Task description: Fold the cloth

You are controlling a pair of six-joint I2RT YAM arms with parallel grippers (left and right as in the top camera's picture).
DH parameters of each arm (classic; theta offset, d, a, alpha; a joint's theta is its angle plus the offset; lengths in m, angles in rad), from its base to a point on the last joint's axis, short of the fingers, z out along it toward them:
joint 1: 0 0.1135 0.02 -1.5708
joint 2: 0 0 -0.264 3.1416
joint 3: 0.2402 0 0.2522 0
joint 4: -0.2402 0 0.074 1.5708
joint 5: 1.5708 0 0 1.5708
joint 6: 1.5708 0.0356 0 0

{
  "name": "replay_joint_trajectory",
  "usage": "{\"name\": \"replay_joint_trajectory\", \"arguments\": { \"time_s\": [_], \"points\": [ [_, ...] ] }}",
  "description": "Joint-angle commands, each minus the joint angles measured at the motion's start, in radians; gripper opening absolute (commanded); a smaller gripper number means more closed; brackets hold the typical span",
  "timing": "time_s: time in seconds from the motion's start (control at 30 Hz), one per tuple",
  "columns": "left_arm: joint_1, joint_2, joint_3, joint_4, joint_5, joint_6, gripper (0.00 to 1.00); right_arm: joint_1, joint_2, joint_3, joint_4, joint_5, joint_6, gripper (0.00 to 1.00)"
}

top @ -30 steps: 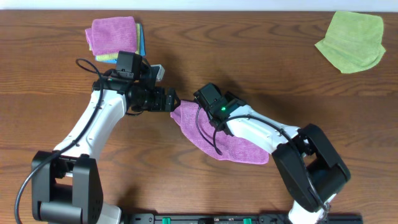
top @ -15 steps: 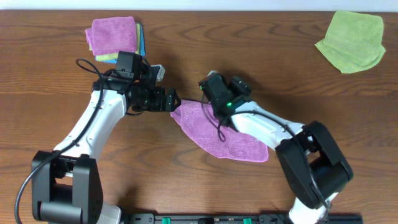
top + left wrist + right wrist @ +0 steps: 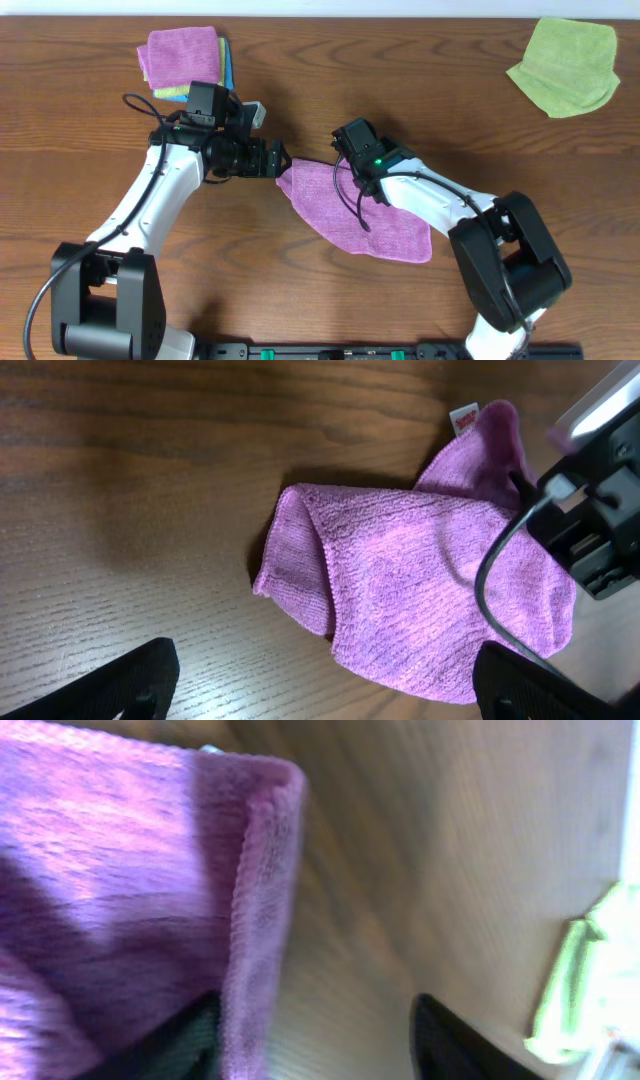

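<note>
Cloth [image 3: 350, 215] is lying rumpled on the table [image 3: 420, 80] between the arms, its upper corner hiding under the right arm [image 3: 420, 195] from overhead. We are seeing the left gripper [image 3: 330, 690] spread wide, holding nothing, fingertips cut off. The right gripper [image 3: 320, 1040] is standing part open astride a blurred folded edge; any contact we cannot tell. The white tag [image 3: 463, 420] is showing unreadable print.
</note>
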Motion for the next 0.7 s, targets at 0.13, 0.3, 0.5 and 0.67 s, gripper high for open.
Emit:
{"name": "replay_joint_trajectory", "arguments": {
  "time_s": [0.13,0.3,0.5,0.67],
  "points": [
    [-0.002,-0.004,0.003,0.019,0.009,-0.003,0.95,0.003,0.007,0.016,0.010,-0.068,0.030,0.01],
    [-0.023,-0.004,0.003,0.033,0.027,-0.005,0.95,-0.020,0.007,0.023,0.106,0.038,0.023,0.01],
    [-0.082,0.000,0.003,0.045,0.026,-0.004,0.95,-0.117,0.007,0.082,0.136,0.069,0.001,0.01],
    [-0.141,0.002,0.003,0.078,0.024,-0.005,0.95,-0.203,0.007,0.128,0.109,0.146,0.083,0.01]
  ]
}}
